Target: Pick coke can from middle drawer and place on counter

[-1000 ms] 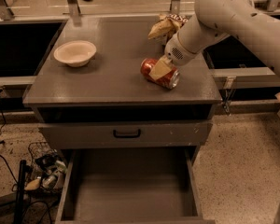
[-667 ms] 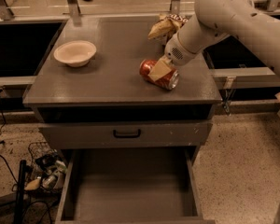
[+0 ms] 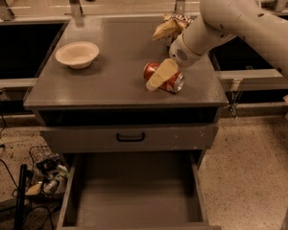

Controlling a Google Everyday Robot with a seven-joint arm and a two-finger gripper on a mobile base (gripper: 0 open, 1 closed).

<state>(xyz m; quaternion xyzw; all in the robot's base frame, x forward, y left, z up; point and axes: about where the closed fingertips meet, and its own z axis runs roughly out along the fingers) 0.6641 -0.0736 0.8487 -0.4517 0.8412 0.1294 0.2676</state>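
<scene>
Landmark: desk, a broad flat grey top; all positions below are given relative to it.
Coke can: lying on its side on the desk top, in the front right area as viewed, near the front edge. It has a red body, and a silver end faces right.
Hand: directly over the coke can and touching it. Its tan-coloured end lies diagonally across the can's near side.
Hand state: open, not grasping the coke can.
Arm: white. It enters above the desk's right rear corner and slopes down to the hand.
Middle drawer: pulled out below the desk front, lowest in the cabinet. Its flat grey floor and low side walls are visible.
Drawer front: shut, directly under the desk's front edge and above the open drawer.
Handle: black, at the centre of the drawer front.
White bowl: upright on the desk, left rear area, well apart from the coke can.
Snack bag: on the desk at the right rear, behind the coke can, partly hidden by the arm.
</scene>
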